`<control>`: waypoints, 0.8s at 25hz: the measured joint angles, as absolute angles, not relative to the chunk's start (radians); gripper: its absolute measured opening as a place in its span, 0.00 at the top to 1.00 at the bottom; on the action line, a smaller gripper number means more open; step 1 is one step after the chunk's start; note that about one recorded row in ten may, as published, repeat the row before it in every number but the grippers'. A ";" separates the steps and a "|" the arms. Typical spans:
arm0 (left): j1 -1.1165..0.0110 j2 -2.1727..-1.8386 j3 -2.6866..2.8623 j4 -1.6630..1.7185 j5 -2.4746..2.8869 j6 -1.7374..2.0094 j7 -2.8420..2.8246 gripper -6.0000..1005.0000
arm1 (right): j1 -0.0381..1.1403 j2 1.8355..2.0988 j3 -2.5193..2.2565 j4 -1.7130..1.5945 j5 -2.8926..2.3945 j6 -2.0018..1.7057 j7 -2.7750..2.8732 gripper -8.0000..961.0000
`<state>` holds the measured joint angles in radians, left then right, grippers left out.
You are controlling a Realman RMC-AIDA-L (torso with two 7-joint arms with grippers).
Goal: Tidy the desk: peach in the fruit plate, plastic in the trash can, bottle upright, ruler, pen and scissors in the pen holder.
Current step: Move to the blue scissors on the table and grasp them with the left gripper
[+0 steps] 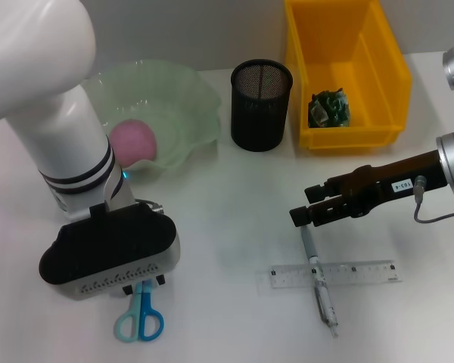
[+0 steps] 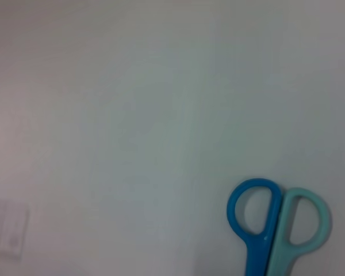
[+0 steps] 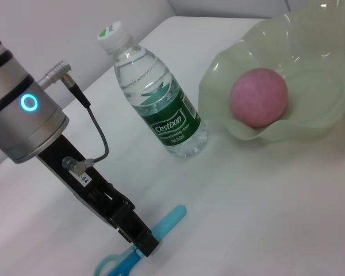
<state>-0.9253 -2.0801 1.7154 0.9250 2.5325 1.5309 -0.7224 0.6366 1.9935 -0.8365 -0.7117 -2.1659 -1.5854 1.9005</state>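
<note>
- the left gripper (image 3: pixel 141 244) is down on the small scissors (image 1: pixel 140 318) with light-blue and blue handles, on the plain white desk (image 1: pixel 227 204). in the right wrist view its fingers look pressed around the shank just above the loops, so i judge it closed on them, low enough to lift them flat.
- the right gripper (image 1: pixel 303 215) hovers right over the upper end of the slim grey and white pen (image 1: pixel 319 283). its jaws are wide open and hold nothing.
- that pen lies across the short clear plastic ruler (image 1: pixel 334 274). it is best taken first, since the ruler sits under it.
- the black wire-mesh pen holder (image 1: pixel 261 104) stands upright between the wavy pale-green glass fruit plate (image 1: pixel 200 91) and the bright yellow plastic trash can (image 1: pixel 378 76). its mouth is narrow, so long items probably need tipping to vertical.
- the pink round peach (image 3: pixel 259 96) already rests in the plate, a crumpled green plastic scrap (image 1: pixel 329 107) lies in the bin, and the clear water bottle (image 3: pixel 158 103) with a green label stands upright beside the plate.
- open desk lies between the two arms, which gives room for a lift toward the holder. the scissors have ample open desk in front of them.
</note>
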 joint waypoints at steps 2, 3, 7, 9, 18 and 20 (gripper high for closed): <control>-0.923 -2.080 1.717 0.925 2.532 1.529 -0.722 0.54 | 0.637 1.994 -0.837 -0.711 -2.166 -1.586 1.900 0.16; -0.923 -2.080 1.717 0.925 2.532 1.529 -0.722 0.55 | 0.637 1.994 -0.838 -0.711 -2.166 -1.586 1.900 0.16; -0.919 -2.080 1.719 0.925 2.527 1.527 -0.722 0.56 | 0.637 1.994 -0.837 -0.711 -2.166 -1.589 1.901 0.16; -0.919 -2.080 1.719 0.925 2.527 1.527 -0.722 0.56 | 0.637 1.994 -0.837 -0.710 -2.166 -1.589 1.901 0.16; -0.917 -2.080 1.723 0.924 2.523 1.518 -0.722 0.56 | 0.636 1.993 -0.837 -0.710 -2.166 -1.586 1.900 0.16; -0.919 -2.080 1.723 0.917 2.523 1.515 -0.722 0.56 | 0.635 1.993 -0.837 -0.710 -2.166 -1.585 1.901 0.16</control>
